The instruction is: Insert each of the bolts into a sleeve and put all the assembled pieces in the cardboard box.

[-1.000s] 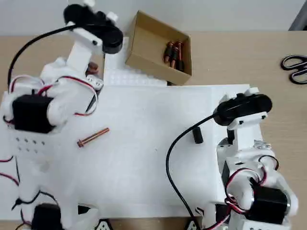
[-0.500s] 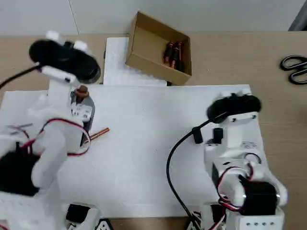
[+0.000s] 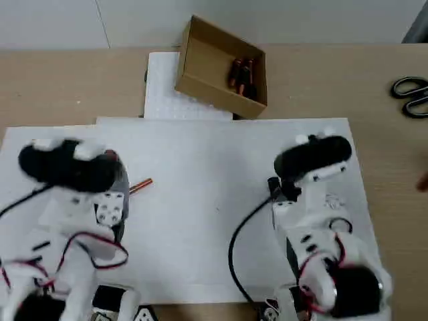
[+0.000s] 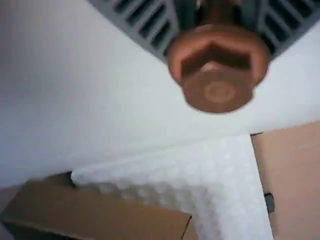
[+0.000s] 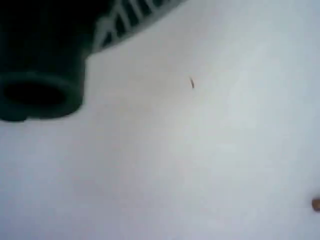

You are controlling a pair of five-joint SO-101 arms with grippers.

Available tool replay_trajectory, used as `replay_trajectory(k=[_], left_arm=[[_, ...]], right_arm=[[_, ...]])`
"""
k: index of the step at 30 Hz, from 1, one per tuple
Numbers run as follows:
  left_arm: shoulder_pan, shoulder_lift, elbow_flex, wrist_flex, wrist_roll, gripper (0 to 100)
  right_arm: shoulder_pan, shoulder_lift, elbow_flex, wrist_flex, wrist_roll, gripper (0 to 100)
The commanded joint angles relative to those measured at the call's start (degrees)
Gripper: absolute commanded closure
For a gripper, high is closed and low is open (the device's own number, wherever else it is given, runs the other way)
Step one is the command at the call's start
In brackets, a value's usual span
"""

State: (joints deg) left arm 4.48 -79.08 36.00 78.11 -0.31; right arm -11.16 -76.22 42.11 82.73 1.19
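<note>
Copper shows at the left pincer [image 4: 210,15]: a bolt [image 4: 216,75] is pinched between its jaws, hexagonal head turned toward the wrist camera, and is held over the white foam sheet [image 3: 200,200] toward the left edge of the worktop [image 3: 321,73]. A black sleeve [image 5: 35,95] is seen right under the right pincer [image 5: 65,40], open end showing, and is judged to be pinched there, over the foam toward the right edge. A second bolt [image 3: 140,185] is left lying flat on the foam, just beside the left arm. The cardboard box [image 3: 210,92] is set near the far edge, with several assembled pieces [image 3: 242,72] already inside.

Insertion is judged to be the step in hand, and misalignment the main risk. Bolt and sleeve are well apart, so a slight tilt at meeting could make the bolt tip catch the sleeve's rim and twist either part out of its hold. The loose bolt could be knocked aside by the left arm close to it. The black cable [image 3: 234,234] trailing over the foam could be snagged.

Most of the wooden worktop is covered by the foam sheet. A smaller dimpled foam piece [image 3: 164,93] is laid beside the box. Scissors [image 3: 411,95] are left at the right edge, and a pale wall is seen beyond the far edge.
</note>
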Motion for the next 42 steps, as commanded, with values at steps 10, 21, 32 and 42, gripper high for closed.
replay_trajectory(k=[10, 21, 32, 42], left_arm=[[-0.09, -25.41, 23.25, -13.19, 7.38, 99], [0.44, -24.7, 32.92, -30.15, 23.56, 99], [12.75, -24.7, 46.9, -46.07, 30.15, 99], [14.07, -24.7, 57.01, -60.48, 30.68, 99]], right_arm=[[-2.95, -28.09, 22.86, -12.09, 3.52, 99.6], [-16.92, -27.82, 33.58, -27.56, 3.6, 99.6], [-24.48, -27.82, 49.58, -47.87, 3.78, 99.6], [-25.54, -27.82, 52.92, -50.86, 3.78, 99.6]])
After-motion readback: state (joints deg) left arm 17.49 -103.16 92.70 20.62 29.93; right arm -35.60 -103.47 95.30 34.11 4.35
